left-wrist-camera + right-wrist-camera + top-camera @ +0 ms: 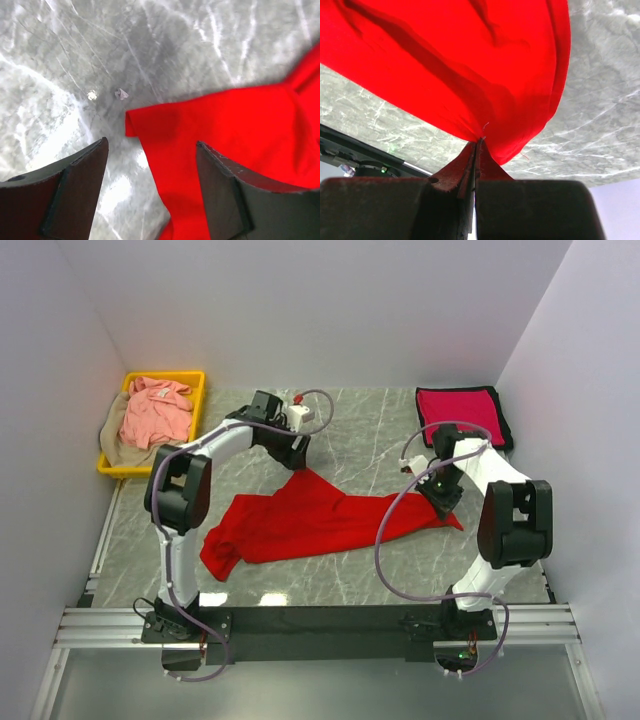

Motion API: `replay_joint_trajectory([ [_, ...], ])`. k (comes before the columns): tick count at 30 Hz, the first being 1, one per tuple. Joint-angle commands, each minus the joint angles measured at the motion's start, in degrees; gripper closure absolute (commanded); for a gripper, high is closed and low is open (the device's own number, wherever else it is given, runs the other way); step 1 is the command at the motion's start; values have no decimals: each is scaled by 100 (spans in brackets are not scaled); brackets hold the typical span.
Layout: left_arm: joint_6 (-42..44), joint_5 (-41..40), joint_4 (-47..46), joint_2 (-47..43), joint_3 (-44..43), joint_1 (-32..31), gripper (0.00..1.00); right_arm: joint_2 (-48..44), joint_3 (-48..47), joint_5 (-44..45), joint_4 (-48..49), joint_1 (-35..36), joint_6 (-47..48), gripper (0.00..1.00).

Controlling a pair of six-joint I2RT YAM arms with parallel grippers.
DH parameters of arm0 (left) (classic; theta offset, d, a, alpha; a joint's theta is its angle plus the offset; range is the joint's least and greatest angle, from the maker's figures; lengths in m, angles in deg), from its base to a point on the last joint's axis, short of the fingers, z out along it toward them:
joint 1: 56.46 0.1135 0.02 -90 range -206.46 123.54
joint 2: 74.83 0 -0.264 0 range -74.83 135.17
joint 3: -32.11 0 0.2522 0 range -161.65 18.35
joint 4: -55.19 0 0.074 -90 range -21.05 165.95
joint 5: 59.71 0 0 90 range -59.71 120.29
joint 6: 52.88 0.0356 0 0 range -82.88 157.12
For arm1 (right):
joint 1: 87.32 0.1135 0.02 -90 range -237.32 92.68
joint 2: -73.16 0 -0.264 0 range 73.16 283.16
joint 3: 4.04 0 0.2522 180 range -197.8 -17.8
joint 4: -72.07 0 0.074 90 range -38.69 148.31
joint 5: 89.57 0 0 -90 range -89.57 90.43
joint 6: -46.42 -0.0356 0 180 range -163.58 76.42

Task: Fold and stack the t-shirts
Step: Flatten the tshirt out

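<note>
Progress looks early: crimson t-shirt (460, 412) folded, red t-shirt (300, 522) unfolded, pinched tight by the right gripper (476, 142), left gripper (150, 150) wide and empty.

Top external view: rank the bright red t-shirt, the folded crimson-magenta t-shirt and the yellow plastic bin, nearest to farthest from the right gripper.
1. bright red t-shirt: table centre, its right tip pinched in the right gripper.
2. folded crimson-magenta t-shirt: far right corner, behind the gripper.
3. yellow plastic bin: far left corner, across the table.
</note>
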Motion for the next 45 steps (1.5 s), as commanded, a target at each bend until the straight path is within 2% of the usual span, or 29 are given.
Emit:
replay_joint_trajectory([
  [1, -512, -409, -242, 153, -432, -167, 24, 19, -206, 55, 121, -26, -28, 100],
  [8, -556, -1024, -311, 382, -56, -633, 31, 81, -180, 231, 367, -18, -99, 100],
  [14, -635, -1701, 13, 645, -108, -660, 66, 274, -434, 161, 438, 35, -274, 99],
  [15, -600, -1702, 101, 654, -108, -617, 77, 309, -452, 170, 455, 44, -283, 98],
  [16, -565, -1685, 145, 637, -91, -573, 84, 327, -470, 187, 525, 87, -327, 97],
  [18, -512, -1658, 189, 532, -38, -397, 96, 397, -575, 240, 535, 132, -371, 87],
  [19, -503, -1597, 215, 479, 23, -309, 99, 415, -628, 214, 508, 114, -406, 83],
  [20, -512, -1518, 224, 374, 50, -126, 99, 397, -637, 248, 508, 97, -406, 73],
  [21, -520, -1456, 251, 338, 59, -28, 99, 336, -619, 275, 534, 53, -398, 68],
  [23, -494, -1342, 435, 303, 15, 243, 99, 187, -515, 301, 552, 0, -319, 58],
  [26, -407, -1324, 523, 311, 15, 473, 99, 37, -287, 319, 534, -105, -196, 48],
  [34, -336, -1263, 655, 390, -81, 649, 99, -262, 22, 275, 868, -141, -82, 41],
  [38, -301, -1201, 725, 443, -134, 649, 99, -350, 346, 669, 1657, -141, 156, 41],
  [40, -275, -1210, 761, 443, -161, 649, 99, -298, 356, 776, 2079, -158, 313, 41],
  [45, -257, -1263, 857, 470, -231, 658, 99, 124, 75, 697, 2423, -158, 813, 42],
])
